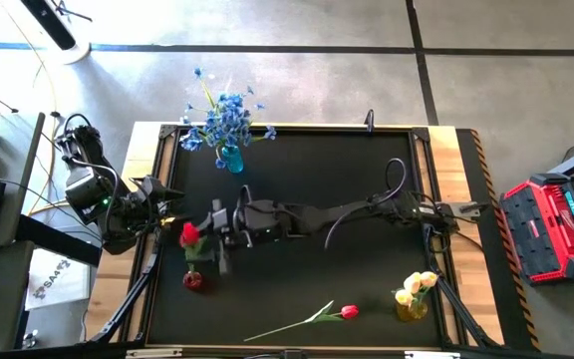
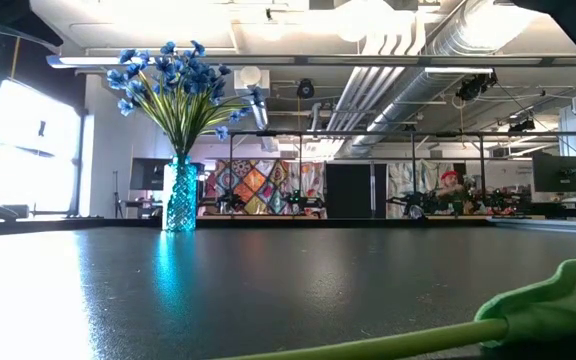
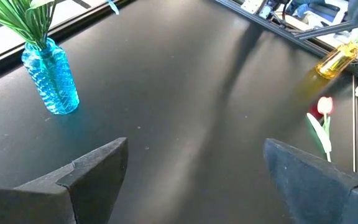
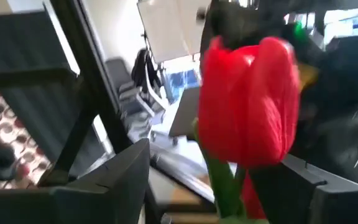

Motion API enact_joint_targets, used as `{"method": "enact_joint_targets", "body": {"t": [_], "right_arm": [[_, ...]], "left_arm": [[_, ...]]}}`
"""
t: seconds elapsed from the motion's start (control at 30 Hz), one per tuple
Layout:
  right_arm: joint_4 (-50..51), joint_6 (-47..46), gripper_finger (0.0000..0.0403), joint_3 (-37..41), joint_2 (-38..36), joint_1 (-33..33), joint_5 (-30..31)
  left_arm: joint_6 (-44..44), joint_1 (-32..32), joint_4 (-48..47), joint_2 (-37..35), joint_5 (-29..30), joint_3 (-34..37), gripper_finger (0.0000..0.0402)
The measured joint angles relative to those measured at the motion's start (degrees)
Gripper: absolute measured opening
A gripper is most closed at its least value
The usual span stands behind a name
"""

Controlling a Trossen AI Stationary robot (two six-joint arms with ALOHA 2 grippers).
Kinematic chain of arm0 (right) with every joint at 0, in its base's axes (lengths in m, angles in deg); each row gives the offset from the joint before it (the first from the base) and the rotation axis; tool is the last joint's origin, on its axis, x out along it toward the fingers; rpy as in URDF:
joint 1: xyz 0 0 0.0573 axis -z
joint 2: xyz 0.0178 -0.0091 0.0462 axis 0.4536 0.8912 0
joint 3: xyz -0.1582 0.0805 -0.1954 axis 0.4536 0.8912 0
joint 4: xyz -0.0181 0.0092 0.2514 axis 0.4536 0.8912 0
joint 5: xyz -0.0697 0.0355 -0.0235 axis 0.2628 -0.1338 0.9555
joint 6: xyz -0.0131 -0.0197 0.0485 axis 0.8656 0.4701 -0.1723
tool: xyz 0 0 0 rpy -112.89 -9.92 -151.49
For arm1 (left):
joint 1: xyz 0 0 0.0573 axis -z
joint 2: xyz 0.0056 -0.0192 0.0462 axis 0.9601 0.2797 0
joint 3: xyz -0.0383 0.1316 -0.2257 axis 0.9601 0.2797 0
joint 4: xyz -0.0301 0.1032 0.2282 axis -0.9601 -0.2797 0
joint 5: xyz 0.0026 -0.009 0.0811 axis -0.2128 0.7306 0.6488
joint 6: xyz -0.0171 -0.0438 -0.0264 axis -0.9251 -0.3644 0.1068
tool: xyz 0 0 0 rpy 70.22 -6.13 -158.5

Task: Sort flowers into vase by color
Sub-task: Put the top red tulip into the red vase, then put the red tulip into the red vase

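We see the right gripper (image 1: 207,229) over the red vase (image 1: 194,281) at the table's left front, fingers parted around a red tulip (image 4: 248,102) that stands upright in the vase; we cannot tell if they touch it. The left gripper (image 3: 194,180) waits wide open and empty at the left edge. 1 more red tulip (image 1: 348,312) lies flat near the front edge, its long axis running left to right, bloom to the right. We judge it light, with a thin, bendy stem, best pinched mid-stem.
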Motion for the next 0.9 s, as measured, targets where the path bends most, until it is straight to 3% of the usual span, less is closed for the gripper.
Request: {"method": "enact_joint_targets", "body": {"t": [0.17, 0.33, 0.6, 0.9], "right_arm": [[1.8, -0.4, 0.024, 0.0, 0.0, -0.5, -3.1], [-5.0, -3.3, 0.0239, 0.0, 0.0, -0.6, -8.5], [3.3, -6.4, 0.0239, 0.0, 0.2, -0.3, -7.6], [0.4, -16.4, 0.0239, 0.0, 0.0, -0.3, -8.3]], "left_arm": [[-0.3, 0.0, 0.0, 0.0, 0.1, 0.0, 0.036], [-0.9, 0.0, 0.0, 0.0, 0.1, 0.0, 0.036], [-1.3, 0.0, 0.0, 0.0, -0.2, 0.0, 0.036], [-1.3, 0.0, 0.3, 0.0, -0.6, 0.0, 0.036]]}}
